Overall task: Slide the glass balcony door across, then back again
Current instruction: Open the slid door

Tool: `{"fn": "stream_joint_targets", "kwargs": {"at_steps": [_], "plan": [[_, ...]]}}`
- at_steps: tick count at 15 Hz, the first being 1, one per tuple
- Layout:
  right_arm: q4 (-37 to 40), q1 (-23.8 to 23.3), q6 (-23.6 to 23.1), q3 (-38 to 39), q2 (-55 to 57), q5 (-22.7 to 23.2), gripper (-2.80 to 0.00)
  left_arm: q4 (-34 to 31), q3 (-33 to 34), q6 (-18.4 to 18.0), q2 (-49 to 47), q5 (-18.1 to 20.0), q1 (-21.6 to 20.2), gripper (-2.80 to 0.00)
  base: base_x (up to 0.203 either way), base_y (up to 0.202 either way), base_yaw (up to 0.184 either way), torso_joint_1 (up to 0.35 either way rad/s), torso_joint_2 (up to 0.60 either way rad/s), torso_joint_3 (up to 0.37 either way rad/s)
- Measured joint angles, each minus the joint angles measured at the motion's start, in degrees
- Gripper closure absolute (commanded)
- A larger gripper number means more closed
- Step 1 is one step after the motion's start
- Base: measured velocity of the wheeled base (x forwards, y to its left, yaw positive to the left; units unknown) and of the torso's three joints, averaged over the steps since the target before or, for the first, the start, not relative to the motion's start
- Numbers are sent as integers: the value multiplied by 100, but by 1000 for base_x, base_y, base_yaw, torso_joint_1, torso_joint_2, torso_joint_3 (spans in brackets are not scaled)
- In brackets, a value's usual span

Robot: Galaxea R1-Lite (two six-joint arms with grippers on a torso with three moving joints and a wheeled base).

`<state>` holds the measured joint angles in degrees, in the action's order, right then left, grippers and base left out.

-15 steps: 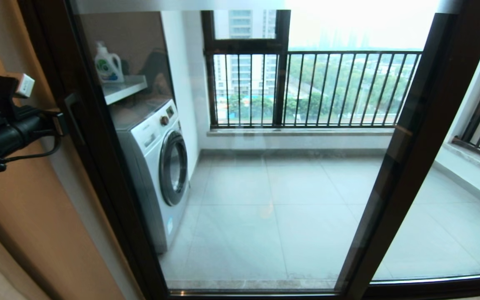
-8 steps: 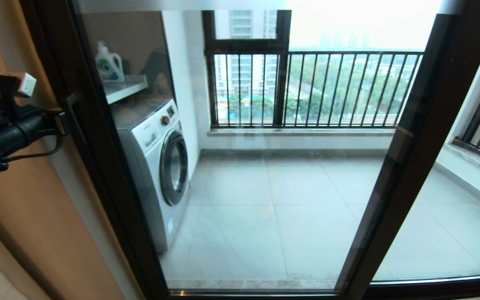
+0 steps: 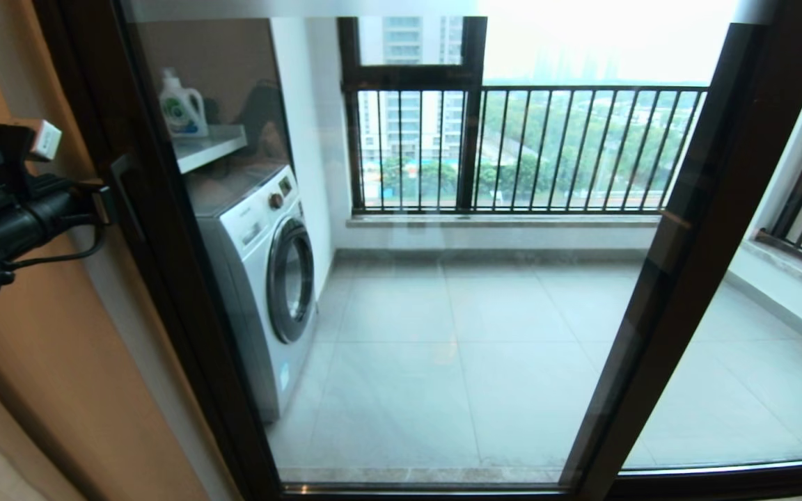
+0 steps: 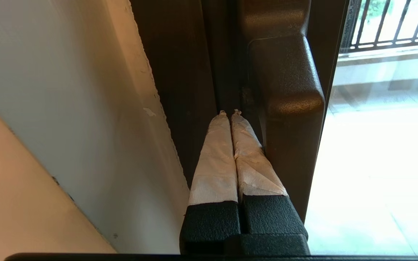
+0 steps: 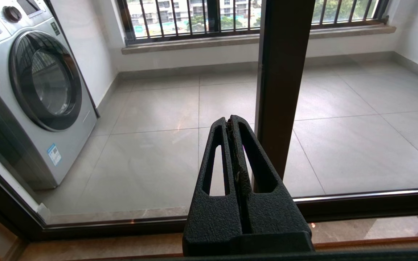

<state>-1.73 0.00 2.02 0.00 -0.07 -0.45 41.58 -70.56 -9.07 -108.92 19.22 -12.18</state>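
The glass balcony door point(image 3: 443, 313) fills the head view, its dark frame running down the left side. Its dark bar handle point(image 3: 124, 198) sits on that left stile. My left gripper point(image 3: 101, 205) is at the handle. In the left wrist view its taped fingers point(image 4: 216, 156) are pressed together, shut on nothing. The left gripper point(image 4: 230, 114) is tucked between the handle point(image 4: 289, 90) and the dark frame beside the wall. My right gripper point(image 5: 230, 121) is shut and empty, held low before the glass, close to a dark vertical stile point(image 5: 285, 72). It is out of the head view.
Behind the glass stand a washing machine point(image 3: 262, 278), a detergent bottle point(image 3: 179, 108) on a shelf and the black-barred railing window point(image 3: 526, 146). A tan wall point(image 3: 39, 362) borders the door on the left. A second glass panel point(image 3: 756, 348) lies to the right of a slanted stile point(image 3: 686, 243).
My left gripper has edged slightly right, closer against the handle; since half a second ago almost nothing has moved. The door stands where it was.
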Motion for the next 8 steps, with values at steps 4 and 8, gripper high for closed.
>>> {"fn": "stream_joint_targets", "kwargs": {"at_steps": [4, 8], "plan": [[0, 0, -2, 0, 0, 1, 0, 33, 53, -2, 35, -1, 2, 0, 0, 0, 0, 0, 0, 0], [0, 0, 2, 0, 0, 3, 0, 50, 144, 0, 82, -1, 2, 0, 0, 0, 0, 0, 0, 0]]}}
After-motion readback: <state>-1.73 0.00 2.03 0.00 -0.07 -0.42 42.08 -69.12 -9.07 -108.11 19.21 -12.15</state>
